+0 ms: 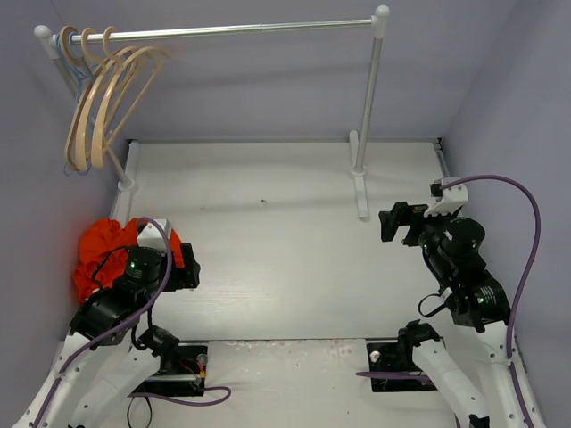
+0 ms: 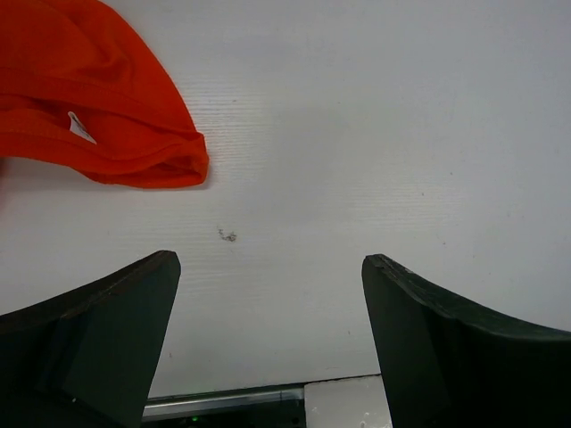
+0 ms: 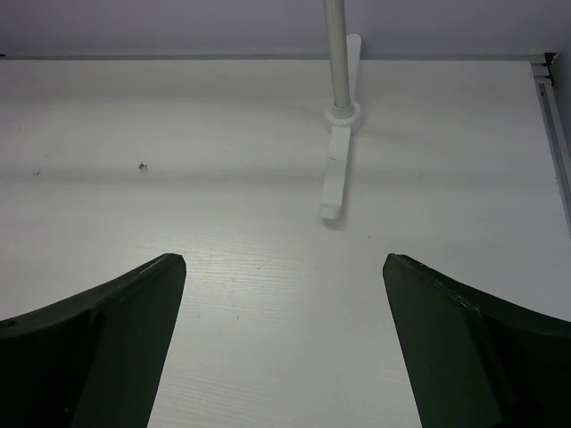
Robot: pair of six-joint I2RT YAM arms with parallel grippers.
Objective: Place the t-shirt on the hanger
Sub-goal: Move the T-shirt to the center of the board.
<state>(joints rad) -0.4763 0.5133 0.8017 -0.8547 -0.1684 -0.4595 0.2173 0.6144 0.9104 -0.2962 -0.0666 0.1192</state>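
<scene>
The orange-red t-shirt (image 1: 98, 254) lies crumpled at the table's left edge, partly hidden behind my left arm. Its hem also shows at the upper left of the left wrist view (image 2: 107, 98). Several light-wood hangers (image 1: 103, 107) hang at the left end of the rail. My left gripper (image 1: 189, 266) is open and empty just right of the shirt, well above the bare table (image 2: 268, 259). My right gripper (image 1: 394, 223) is open and empty at the right side, facing the rail's foot (image 3: 285, 259).
A white clothes rail (image 1: 223, 29) spans the back on two posts. Its right post (image 1: 368, 107) and foot (image 1: 359, 192) stand on the table, also in the right wrist view (image 3: 335, 174). A thin blue hanger (image 1: 75, 76) hangs among the wooden ones. Grey walls close in left, right and back.
</scene>
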